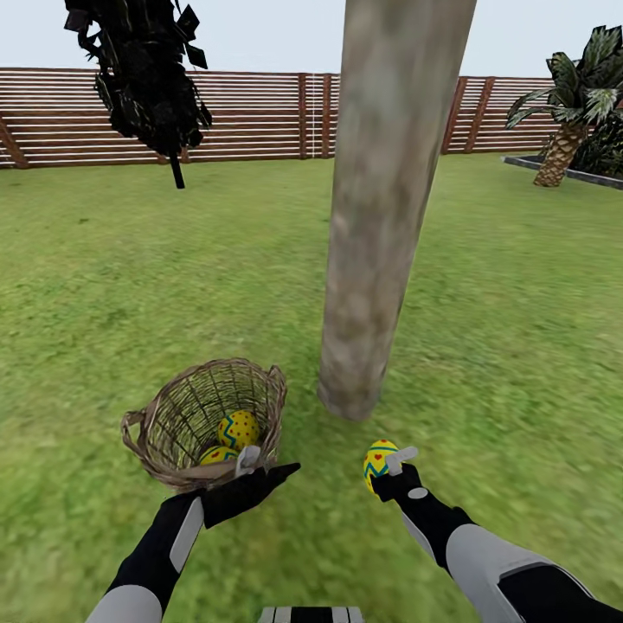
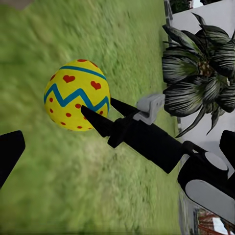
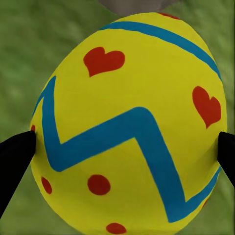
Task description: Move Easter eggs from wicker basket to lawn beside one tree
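The wicker basket (image 1: 164, 433) stands on the lawn (image 1: 130, 285) just left of the tree (image 1: 381, 216), whose pale trunk rises out of the grass. Two Easter eggs (image 1: 238, 428) (image 1: 219, 454) lie inside the basket. My right gripper (image 1: 387, 472) (image 3: 122, 156) is shut on a third Easter egg (image 1: 377, 459) (image 2: 76, 95) (image 3: 132, 122), held low over the grass in front of the trunk's foot. Whether that egg touches the grass I cannot tell. My left gripper (image 1: 268, 467) is open and holds nothing, at the basket's near rim.
A brown slat fence (image 1: 260, 112) closes the garden at the back. A dark thin-trunked tree (image 1: 143, 78) stands far left and a short palm (image 1: 567, 112) far right by a raised bed. Open grass lies all around the trunk.
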You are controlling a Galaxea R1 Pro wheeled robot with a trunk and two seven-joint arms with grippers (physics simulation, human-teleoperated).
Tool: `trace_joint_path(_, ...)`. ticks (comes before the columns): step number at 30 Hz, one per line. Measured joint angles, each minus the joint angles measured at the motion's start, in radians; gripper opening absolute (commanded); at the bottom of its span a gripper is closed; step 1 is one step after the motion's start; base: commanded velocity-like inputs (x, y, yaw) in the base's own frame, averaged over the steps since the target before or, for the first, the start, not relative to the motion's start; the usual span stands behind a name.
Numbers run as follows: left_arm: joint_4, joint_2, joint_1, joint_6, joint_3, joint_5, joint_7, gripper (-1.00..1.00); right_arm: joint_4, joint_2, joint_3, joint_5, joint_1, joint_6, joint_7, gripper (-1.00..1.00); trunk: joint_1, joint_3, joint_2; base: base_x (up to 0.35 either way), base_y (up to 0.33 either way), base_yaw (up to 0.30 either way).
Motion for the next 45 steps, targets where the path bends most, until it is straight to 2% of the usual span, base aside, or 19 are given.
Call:
trace_joint_path(4,-0.002,0.000,0.003,0.000,-0.001,0.000,0.001,1.00,-0.012,0.000,-0.001,0.000,-0.004,-0.001,0.000,-1.00,0.000,0.000,0.000,0.000,-0.049,0.000)
trace_joint_path(12,-0.001,0.000,0.003,0.000,-0.002,0.001,0.001,1.00,-0.014,0.001,-0.001,0.000,-0.005,-0.004,-0.001,-1.00,0.000,0.000,0.000,0.000,-0.302,0.004)
trace_joint_path(17,-0.002,0.000,0.003,0.000,-0.002,0.000,0.001,1.00,-0.016,0.009,0.000,0.001,-0.005,-0.002,-0.005,-1.00,0.000,0.000,0.000,0.000,-0.126,0.259)
trace_joint_path(33,0.003,0.000,0.003,0.000,-0.001,0.000,0.001,1.00,-0.016,0.008,0.000,0.001,-0.005,0.000,-0.007,-1.00,0.000,0.000,0.000,0.000,-0.004,0.290)
trace_joint_path(38,0.002,-0.004,0.003,0.000,-0.002,0.001,0.001,1.00,-0.015,0.009,0.000,0.001,-0.005,0.000,-0.008,-1.00,0.000,0.000,0.000,0.063,-0.279,0.280)
trace_joint_path(45,0.003,-0.005,0.003,-0.002,0.000,0.000,-0.001,1.00,-0.015,0.007,-0.001,0.001,-0.005,-0.006,-0.006,-1.00,0.000,0.000,0.000,0.081,-0.171,0.040)
